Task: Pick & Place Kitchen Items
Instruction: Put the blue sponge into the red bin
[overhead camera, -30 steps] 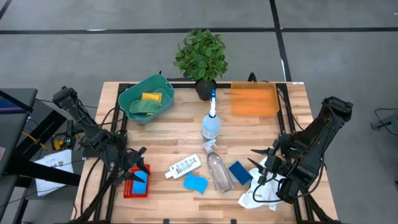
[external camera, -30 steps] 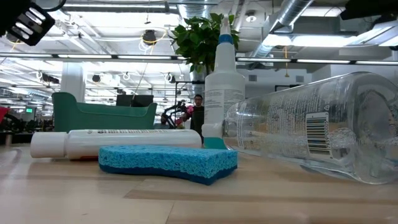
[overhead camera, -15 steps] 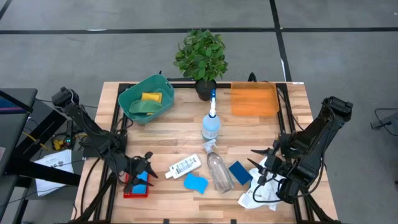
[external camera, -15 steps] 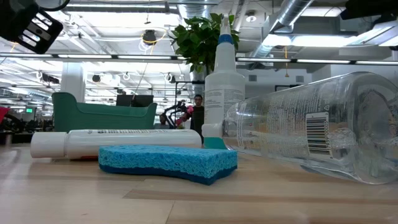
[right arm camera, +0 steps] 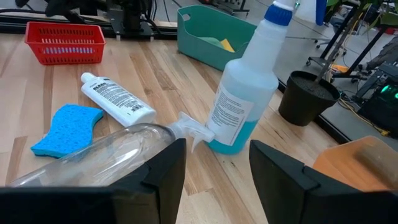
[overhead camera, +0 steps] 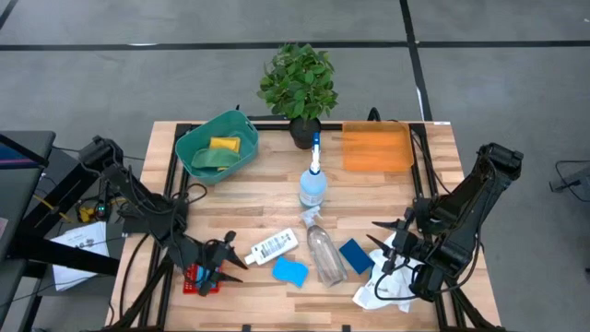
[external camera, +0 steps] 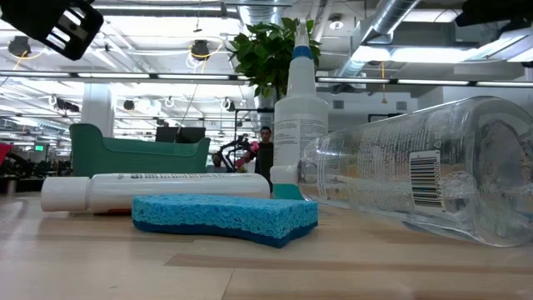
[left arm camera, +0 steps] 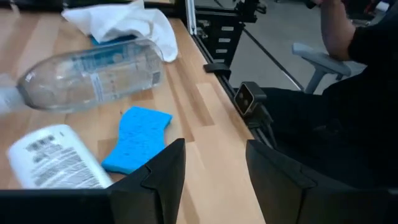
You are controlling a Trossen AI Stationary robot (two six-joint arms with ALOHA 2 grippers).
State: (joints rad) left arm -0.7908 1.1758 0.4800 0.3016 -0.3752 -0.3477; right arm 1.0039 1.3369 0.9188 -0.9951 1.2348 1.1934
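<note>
- Hovering my left fingers [overhead camera: 224, 255], spread and empty, beside the white bottle [overhead camera: 273, 246].
- Risk: nudging it rolling into the blue sponge [overhead camera: 289, 271].
- Right fingers [overhead camera: 387, 249] spread, waiting.

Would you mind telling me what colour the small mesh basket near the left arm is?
Red; the small mesh basket shows best in the right wrist view.

Two dark, cable-draped arms

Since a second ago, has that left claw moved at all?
Yes. In the high view the left gripper has swung from over the red basket toward the white bottle, fingers apart and empty.
</note>
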